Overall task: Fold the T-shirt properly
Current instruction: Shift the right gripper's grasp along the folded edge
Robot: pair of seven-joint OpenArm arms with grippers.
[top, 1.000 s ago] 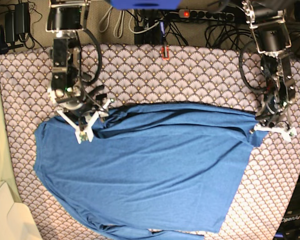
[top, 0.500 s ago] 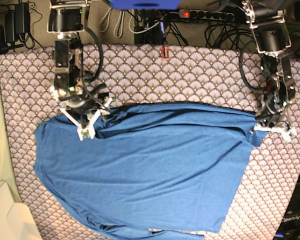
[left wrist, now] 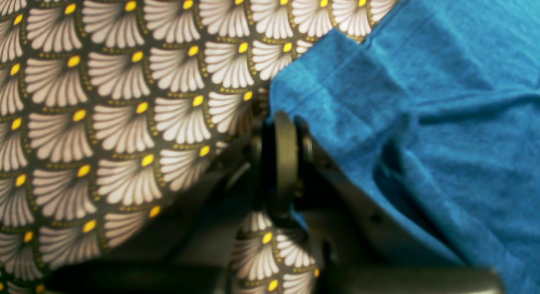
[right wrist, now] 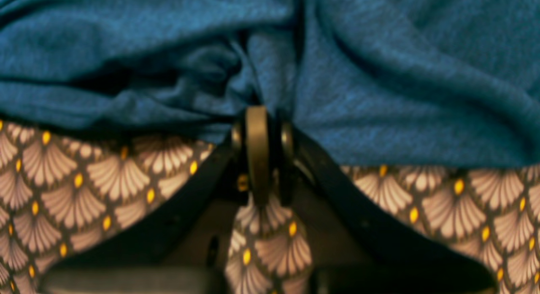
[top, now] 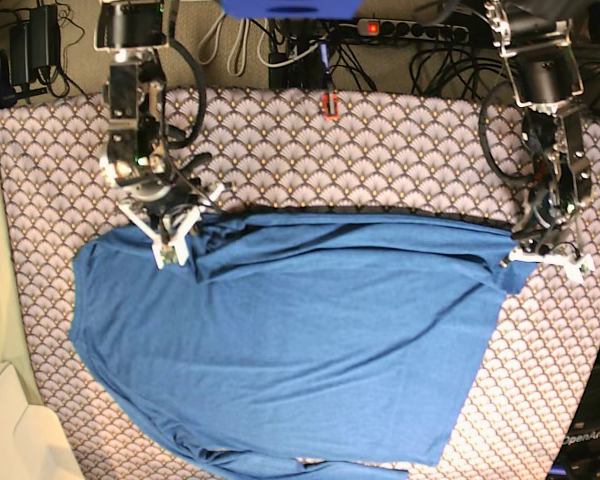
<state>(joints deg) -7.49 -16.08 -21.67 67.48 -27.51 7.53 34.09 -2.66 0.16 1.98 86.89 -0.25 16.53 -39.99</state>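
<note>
Over the scalloped table cloth [top: 380,140], the right gripper [top: 170,245] has just snapped together on a bunched fold of the T-shirt [top: 300,340], which lies spread across the cloth. The left gripper [top: 550,260] stays clamped on the opposite corner, so both ends look secured for lifting the edge over.

Both wrist views are soft and out of focus close to the lens, so the dark fingers [left wrist: 285,159] of the left gripper [left wrist: 280,129] and those of the right gripper [right wrist: 258,133] show only as smeared shapes. In the right wrist view the T-shirt [right wrist: 379,83] bunches over the jaw tips, hiding how much cloth lies between them. In the left wrist view the shirt's edge [left wrist: 320,100] covers one side of the jaws. In the base view the T-shirt's lower hem [top: 310,465] runs off the bottom edge, the surface [top: 380,150] is cut off at right and below, and the cables [top: 280,45] behind it are too tangled to tell apart.
</note>
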